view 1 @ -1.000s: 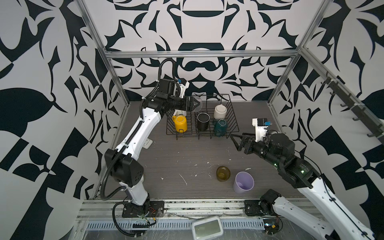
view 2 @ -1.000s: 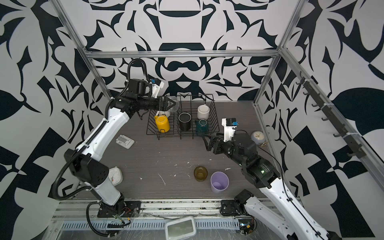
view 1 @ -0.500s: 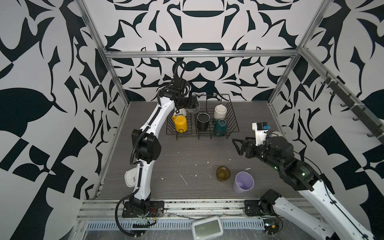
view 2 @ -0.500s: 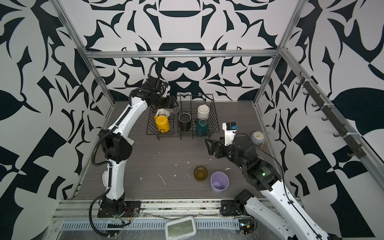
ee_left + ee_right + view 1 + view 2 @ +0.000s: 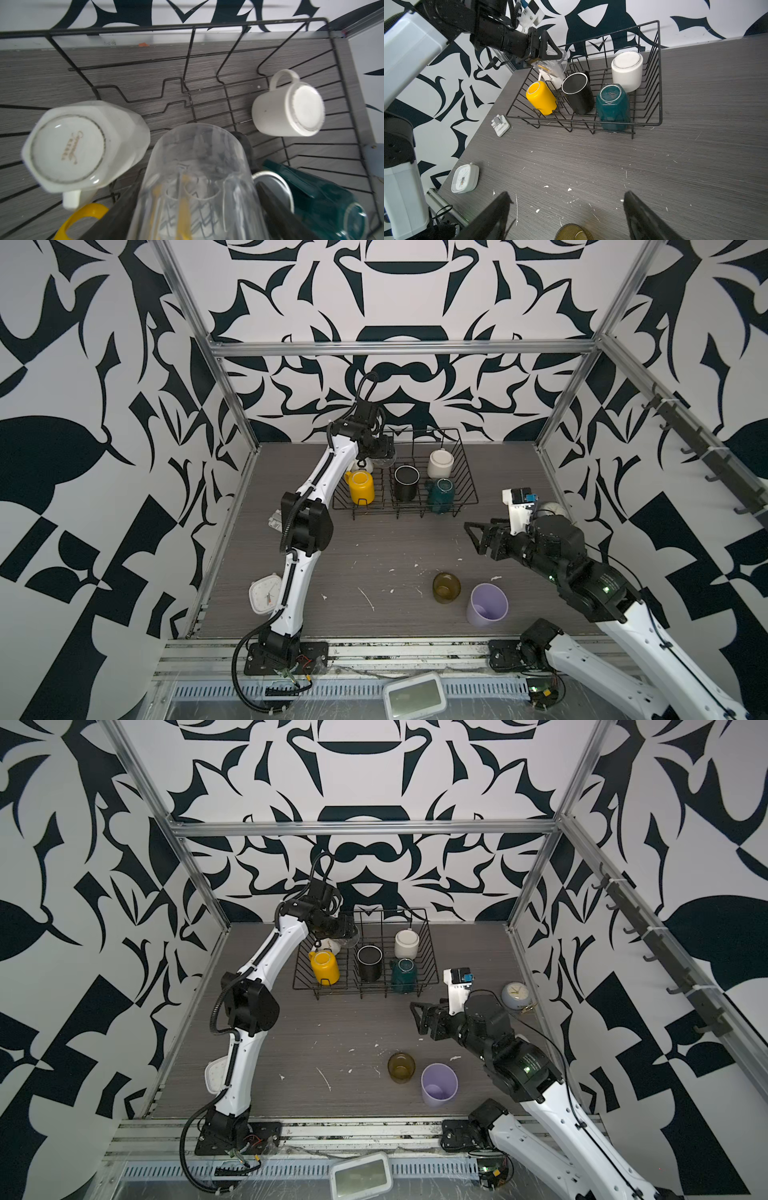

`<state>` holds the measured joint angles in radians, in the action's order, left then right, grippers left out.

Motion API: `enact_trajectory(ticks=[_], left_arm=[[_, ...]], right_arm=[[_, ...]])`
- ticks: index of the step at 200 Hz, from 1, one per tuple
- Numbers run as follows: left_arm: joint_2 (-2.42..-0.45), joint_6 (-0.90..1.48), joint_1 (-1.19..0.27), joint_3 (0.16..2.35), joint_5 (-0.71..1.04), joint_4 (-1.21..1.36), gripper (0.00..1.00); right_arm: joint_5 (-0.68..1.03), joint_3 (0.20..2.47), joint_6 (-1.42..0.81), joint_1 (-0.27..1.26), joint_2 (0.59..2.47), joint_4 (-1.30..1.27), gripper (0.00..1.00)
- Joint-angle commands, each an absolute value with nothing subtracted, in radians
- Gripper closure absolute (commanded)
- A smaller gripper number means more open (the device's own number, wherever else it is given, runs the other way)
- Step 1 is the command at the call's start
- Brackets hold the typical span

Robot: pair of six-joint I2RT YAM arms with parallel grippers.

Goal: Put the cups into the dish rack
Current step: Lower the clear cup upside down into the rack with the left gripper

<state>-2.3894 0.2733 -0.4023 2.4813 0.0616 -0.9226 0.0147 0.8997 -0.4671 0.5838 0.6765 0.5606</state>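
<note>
The black wire dish rack stands at the back of the table. In it are a yellow mug, a black mug, a teal mug, an upturned white mug and a faceted white mug. My left gripper is shut on a clear glass, held tilted over the rack's back left corner beside the faceted mug. An amber glass and a lilac tumbler stand on the table in front. My right gripper hangs open above the table, just behind the amber glass.
A white square clock lies at the front left by the left arm's base. A round pale-blue clock sits by the right wall behind my right arm. A small white bracket lies left of the rack.
The left arm's elbow has swung in toward the rack while the clear glass stayed over the rack's back left corner. The right gripper has drifted slightly toward the front.
</note>
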Motion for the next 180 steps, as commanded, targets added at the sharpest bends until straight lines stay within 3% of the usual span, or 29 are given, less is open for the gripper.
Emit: enact_trajectory(ticks=[1, 128, 180], left_arm=[[-2.417, 0.278, -0.397, 2.513, 0.035, -0.929, 1.00], [-2.516, 0.269, -0.396, 2.507, 0.023, -0.851, 1.00], [-2.540, 0.264, -0.396, 2.493, 0.028, -0.829, 0.61]], right_arm=[[0.012, 0.904, -0.462, 0.581, 0.663, 0.543, 0.12], [0.035, 0.887, -0.473, 0.580, 0.699, 0.509, 0.12], [0.043, 0.872, -0.477, 0.581, 0.706, 0.493, 0.12]])
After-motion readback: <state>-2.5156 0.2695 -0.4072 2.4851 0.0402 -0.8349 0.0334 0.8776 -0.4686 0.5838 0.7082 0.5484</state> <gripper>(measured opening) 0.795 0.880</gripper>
